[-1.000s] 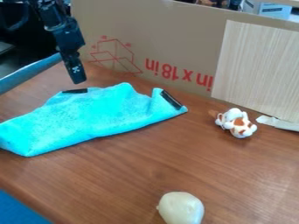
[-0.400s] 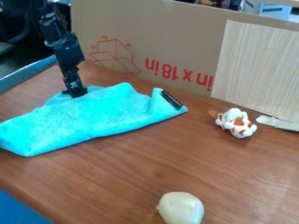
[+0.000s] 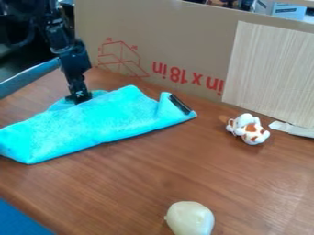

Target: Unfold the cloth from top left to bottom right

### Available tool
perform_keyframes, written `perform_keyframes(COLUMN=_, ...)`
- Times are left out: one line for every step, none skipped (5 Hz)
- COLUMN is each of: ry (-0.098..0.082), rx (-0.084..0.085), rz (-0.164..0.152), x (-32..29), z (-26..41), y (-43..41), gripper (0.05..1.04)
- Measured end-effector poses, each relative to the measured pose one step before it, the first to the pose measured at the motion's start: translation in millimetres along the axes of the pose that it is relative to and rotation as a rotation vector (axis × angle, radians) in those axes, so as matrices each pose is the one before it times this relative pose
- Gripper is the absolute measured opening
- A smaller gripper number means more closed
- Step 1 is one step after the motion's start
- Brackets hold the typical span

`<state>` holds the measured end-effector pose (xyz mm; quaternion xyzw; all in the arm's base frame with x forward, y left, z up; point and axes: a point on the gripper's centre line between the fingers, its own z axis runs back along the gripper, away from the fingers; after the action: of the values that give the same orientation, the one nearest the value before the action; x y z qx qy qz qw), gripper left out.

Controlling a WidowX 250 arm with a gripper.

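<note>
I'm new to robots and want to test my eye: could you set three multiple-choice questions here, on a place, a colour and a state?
1. Where is the gripper?
A) Beside the spotted toy
B) At the cloth's far edge
C) Over the pale round object

2. What colour is the cloth?
A) Red
B) Black
C) Turquoise

3. How does the cloth lie?
A) Bunched and folded
B) Perfectly flat
C) Rolled into a ball

1 B: it hangs down to that edge.
2 C: its whole surface is bright blue-green.
3 A: it forms a long band with raised folds.
</note>
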<state>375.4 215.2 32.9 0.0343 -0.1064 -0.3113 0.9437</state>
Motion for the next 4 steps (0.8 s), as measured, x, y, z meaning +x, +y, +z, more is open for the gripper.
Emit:
perform_keyframes(ry=0.0086, rx=0.0042, rz=0.0043, x=-1.80, z=-2.20, y=-1.38, gripper=0.683)
perform_keyframes(ry=0.0001, rx=-0.0051, rz=-0.0046, x=0.75, z=-1.05, y=-1.88, gripper=0.376)
perform_keyframes(ry=-0.0073, rx=-0.0084, rz=-0.0033, x=0.32, z=0.72, y=-1.98, gripper=0.185)
perform_keyframes(ry=-0.0163, rx=-0.0155, rz=-0.0152, x=2.04, z=1.98, y=-2.78, gripper=0.085)
